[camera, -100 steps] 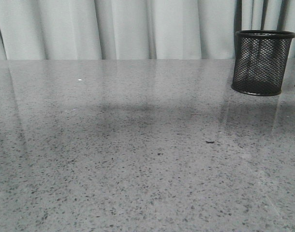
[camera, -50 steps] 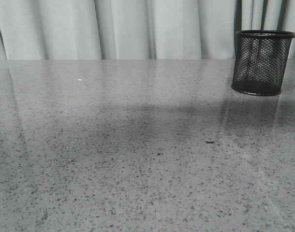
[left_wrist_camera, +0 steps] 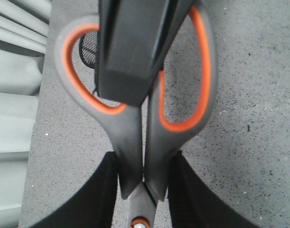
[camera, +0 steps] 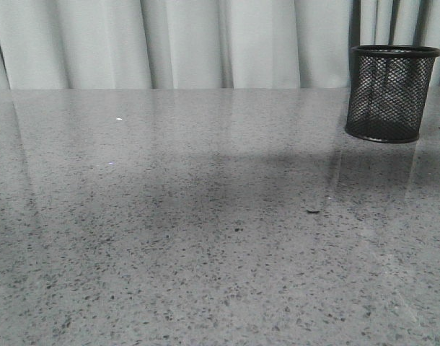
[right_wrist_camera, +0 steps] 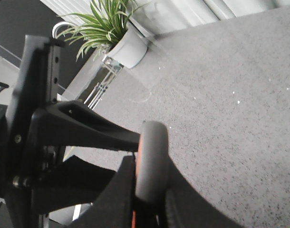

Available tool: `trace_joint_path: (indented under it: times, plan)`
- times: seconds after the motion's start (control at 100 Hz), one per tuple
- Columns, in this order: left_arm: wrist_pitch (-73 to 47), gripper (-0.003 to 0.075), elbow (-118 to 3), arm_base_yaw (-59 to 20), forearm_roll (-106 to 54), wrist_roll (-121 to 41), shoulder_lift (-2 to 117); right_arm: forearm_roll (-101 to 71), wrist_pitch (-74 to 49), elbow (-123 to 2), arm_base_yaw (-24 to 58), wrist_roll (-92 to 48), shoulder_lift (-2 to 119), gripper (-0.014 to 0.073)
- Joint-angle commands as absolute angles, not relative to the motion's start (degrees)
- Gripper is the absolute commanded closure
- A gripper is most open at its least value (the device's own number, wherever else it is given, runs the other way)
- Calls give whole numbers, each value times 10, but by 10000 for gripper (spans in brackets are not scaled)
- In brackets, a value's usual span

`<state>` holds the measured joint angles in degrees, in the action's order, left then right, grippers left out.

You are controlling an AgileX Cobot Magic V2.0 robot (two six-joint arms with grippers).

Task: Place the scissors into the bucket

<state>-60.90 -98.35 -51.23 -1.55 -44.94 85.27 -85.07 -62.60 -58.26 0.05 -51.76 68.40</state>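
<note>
The scissors (left_wrist_camera: 130, 137) are held in the air above the table; the front view shows neither them nor the grippers. My left gripper (left_wrist_camera: 144, 190) is shut on their grey neck just by the orange pivot dot, handles pointing away. My right gripper (right_wrist_camera: 152, 204) is shut on the rim of one grey handle loop (right_wrist_camera: 152, 161); its black finger (left_wrist_camera: 130, 47) covers part of that loop in the left wrist view. The bucket (camera: 389, 94) stands upright at the far right of the table. A bit of its mesh (left_wrist_camera: 89, 47) shows through the handle loop.
The grey speckled table (camera: 205, 238) ends at a pale curtain (camera: 205, 43) behind. In the right wrist view the left arm (right_wrist_camera: 64, 133) is close beside the scissors, and a potted plant (right_wrist_camera: 111, 33) stands past the table's edge.
In the front view the dark shadow on the table has spread and drifted to the right, toward the bucket. The bucket has not moved.
</note>
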Motion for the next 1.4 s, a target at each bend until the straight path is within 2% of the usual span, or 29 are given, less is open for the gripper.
trace_joint_path:
  times: [0.0, 0.06, 0.16, 0.22, 0.26, 0.47, 0.74, 1.0, 1.21, 1.39]
  plan:
    - [-571, 643, -1004, -517, -28, -442, 831, -878, -624, -600, -2, -534, 675, 661]
    - [-571, 546, -1004, -517, -28, -441, 831, -878, -624, -600, -2, -535, 675, 661]
    - [-571, 300, -1004, -514, -27, -440, 831, -878, -620, -600, -2, -535, 675, 661]
    - [-571, 204, -1004, -509, -27, -433, 831, -876, -610, -600, -2, -535, 675, 660]
    - [-571, 185, -1004, -505, -26, -422, 831, -876, -605, -600, -2, -535, 675, 660]
    - [-576, 232, -1004, -437, -13, -349, 820, -783, -538, -636, -12, -497, 675, 640]
    - [-605, 240, -1004, -279, -29, -288, 778, -529, -478, -758, -43, -328, 675, 641]
    - [-606, 240, -1004, -155, -89, -288, 745, -253, -532, -855, -43, -151, 704, 641]
    - [-606, 240, -1004, -130, -101, -288, 742, -194, -612, -897, -43, -127, 754, 641]
    - [-601, 240, -1004, -130, -107, -288, 742, -179, -608, -899, -43, -120, 790, 641]
